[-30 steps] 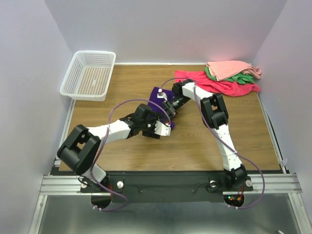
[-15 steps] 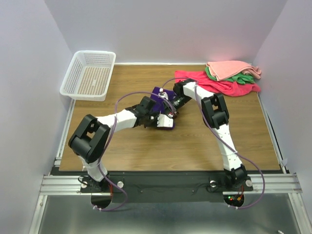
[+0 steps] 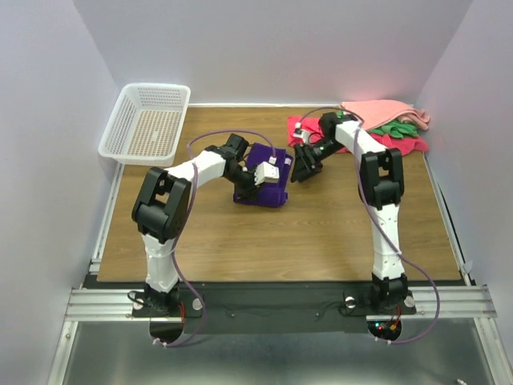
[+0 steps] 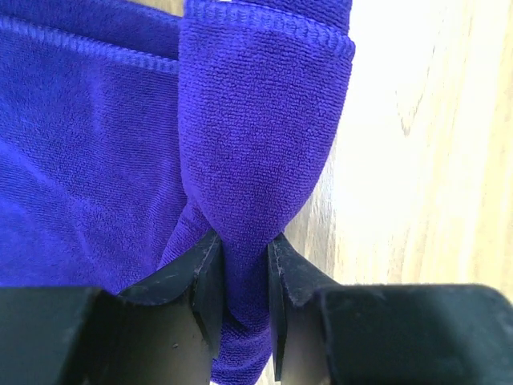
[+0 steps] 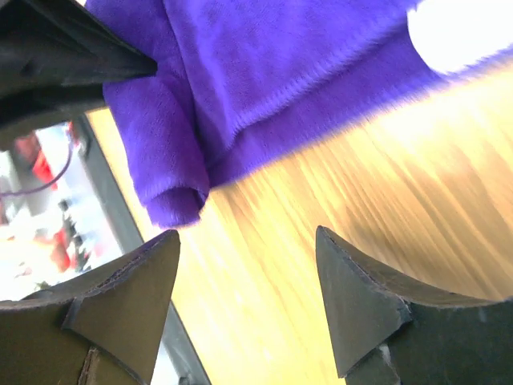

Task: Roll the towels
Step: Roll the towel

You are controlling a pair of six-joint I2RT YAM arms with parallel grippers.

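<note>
At the middle of the table [image 3: 200,241], the purple towel [image 3: 258,192] lies bunched, partly rolled at best. Left gripper [image 4: 240,273] pinches a fold of it. Right gripper [image 5: 246,237] is spread, empty, just beside it. The other towels [image 3: 385,128] sit heaped far right, unrolled, so most of the work is left.

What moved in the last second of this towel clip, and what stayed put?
The left gripper closed on the purple towel and now pinches a fold of it. The right gripper drew off the towel to the right, open. The basket and the pile of other towels are unchanged.
</note>
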